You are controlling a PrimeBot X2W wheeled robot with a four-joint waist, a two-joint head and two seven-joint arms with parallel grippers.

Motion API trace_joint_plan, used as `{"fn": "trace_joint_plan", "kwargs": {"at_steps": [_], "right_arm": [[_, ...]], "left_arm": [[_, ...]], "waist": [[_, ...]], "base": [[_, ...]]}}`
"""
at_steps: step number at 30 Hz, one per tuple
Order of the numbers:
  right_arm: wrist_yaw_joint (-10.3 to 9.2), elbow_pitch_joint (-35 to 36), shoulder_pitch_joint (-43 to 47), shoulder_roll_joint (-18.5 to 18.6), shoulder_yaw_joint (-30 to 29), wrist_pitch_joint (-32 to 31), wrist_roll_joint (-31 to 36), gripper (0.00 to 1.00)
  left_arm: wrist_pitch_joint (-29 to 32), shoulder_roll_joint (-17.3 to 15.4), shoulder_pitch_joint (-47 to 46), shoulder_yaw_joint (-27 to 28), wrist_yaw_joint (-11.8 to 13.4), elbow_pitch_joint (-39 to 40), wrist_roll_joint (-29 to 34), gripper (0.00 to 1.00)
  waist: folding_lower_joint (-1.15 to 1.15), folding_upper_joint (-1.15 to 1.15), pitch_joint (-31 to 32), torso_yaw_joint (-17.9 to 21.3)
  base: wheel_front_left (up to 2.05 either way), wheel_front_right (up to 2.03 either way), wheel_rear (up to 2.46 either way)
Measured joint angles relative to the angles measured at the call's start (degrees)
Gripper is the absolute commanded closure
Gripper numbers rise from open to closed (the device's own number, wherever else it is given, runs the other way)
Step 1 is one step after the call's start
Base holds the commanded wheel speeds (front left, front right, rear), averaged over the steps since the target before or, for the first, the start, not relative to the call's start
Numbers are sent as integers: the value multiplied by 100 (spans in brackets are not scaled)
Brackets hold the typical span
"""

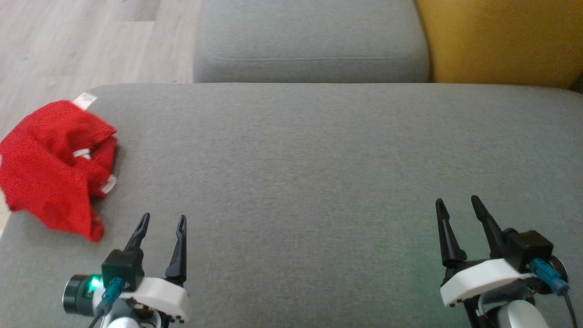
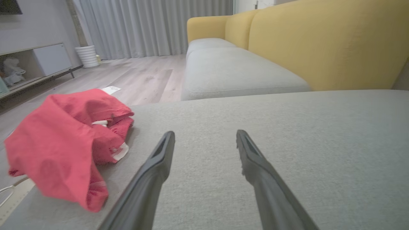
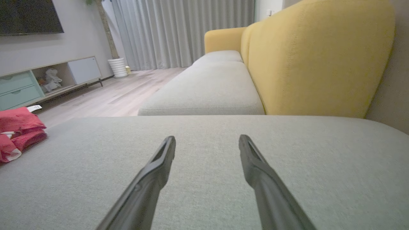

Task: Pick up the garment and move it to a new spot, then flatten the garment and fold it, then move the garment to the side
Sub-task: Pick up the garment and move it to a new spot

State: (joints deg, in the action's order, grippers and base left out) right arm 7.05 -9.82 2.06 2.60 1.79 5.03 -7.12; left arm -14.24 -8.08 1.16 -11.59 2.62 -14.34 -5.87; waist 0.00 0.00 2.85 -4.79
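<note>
Wide grey cushion (image 1: 319,159) across the middle of the head view, yellow backrest (image 1: 501,41) at upper right. Crumpled red garment (image 1: 54,168) at the left edge, on the cushion's corner. Left gripper (image 1: 164,219) at lower left, near the garment, fingers spread and empty. Right gripper (image 1: 455,200) at lower right, likewise released, well apart from the garment.

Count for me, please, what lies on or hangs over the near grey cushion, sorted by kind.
Red garment: 1, crumpled at the left edge of the cushion
Tools: 2, left tool and right tool, both open and holding nothing
Total: 3
</note>
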Motion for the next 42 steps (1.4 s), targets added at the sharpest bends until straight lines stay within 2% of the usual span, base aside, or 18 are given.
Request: {"fn": "trace_joint_plan", "kwargs": {"at_steps": [5,18,23,29,42], "right_arm": [[0,188,41,-1,45,-44,-12,0],[0,358,142,-4,347,-84,-205,0],[0,347,141,-4,352,-81,-207,0],[0,275,139,-4,353,-73,-207,0],[0,216,130,-4,347,-67,-204,0]], "left_arm": [[-3,-3,-10,89,48,23,-5,0],[-3,-94,-15,324,99,156,-34,0],[-3,-108,-12,400,141,224,-87,0],[-3,-118,-8,466,142,279,-87,0],[-3,-109,-10,476,121,266,-92,0]], "waist": [[0,0,8,-362],[0,0,-14,-1649],[0,0,-37,-1982],[0,0,-50,-2110],[0,0,-103,-2071]], "base": [[0,0,0],[0,0,0],[0,0,0],[0,0,0],[0,0,0]]}}
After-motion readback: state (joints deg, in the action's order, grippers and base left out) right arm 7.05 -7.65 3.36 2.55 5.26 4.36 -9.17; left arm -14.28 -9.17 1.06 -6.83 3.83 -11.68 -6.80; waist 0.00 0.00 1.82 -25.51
